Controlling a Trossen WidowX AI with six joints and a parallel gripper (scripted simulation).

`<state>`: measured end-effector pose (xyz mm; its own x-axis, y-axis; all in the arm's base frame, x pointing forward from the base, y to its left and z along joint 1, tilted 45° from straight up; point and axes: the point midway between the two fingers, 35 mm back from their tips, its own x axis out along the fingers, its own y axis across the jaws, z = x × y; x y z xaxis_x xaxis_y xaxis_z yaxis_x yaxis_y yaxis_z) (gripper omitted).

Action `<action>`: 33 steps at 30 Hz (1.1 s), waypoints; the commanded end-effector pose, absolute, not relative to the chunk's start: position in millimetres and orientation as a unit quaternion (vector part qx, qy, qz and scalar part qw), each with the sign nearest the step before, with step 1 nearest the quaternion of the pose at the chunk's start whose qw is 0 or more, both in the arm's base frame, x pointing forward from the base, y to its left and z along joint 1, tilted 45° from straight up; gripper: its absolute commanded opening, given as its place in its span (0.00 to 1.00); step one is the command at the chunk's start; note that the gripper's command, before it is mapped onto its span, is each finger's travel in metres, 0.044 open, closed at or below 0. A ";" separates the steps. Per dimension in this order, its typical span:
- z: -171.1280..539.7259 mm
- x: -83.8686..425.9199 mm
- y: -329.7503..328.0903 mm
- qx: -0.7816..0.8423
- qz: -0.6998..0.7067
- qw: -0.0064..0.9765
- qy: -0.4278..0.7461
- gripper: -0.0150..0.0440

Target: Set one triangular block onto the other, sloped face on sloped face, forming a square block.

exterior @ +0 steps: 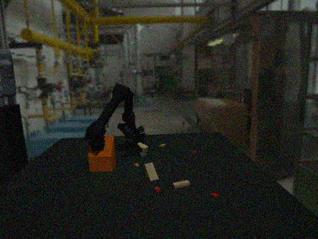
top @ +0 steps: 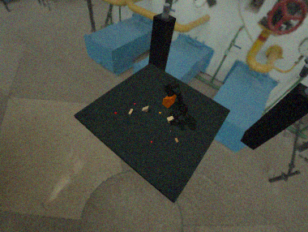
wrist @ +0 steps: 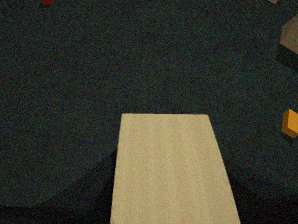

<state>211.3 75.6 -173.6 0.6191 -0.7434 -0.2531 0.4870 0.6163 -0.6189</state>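
Block of pale wood (top: 170, 118) (exterior: 143, 149) (wrist: 170, 167), clasped between the jaws (top: 171, 118) (exterior: 141, 146); we see its broad face in the wrist view. Beyond the jaws to the right in that view, we find a second pale block (top: 145, 109) (exterior: 151, 171) (wrist: 291, 39), apart from the first, on the desk (top: 121, 126) (exterior: 105, 200) (wrist: 125, 60). Nearer the jaws on that side we note a small yellow piece (top: 160, 113) (exterior: 136, 165) (wrist: 290, 123). We cannot tell whether the clasped block touches the desk.

Blk arm (top: 181, 106) w/ tool (top: 172, 115) on pale blk. (top: 170, 118), orange box (top: 168, 101) nr arm base, dark tabletop (top: 134, 134) below
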 end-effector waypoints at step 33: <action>-102.9 214.5 144.9 -0.253 -0.355 0.863 0.254 1.00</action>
<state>215.5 143.3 -107.0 0.6248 -0.7363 -0.2598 0.4808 0.6249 -0.6151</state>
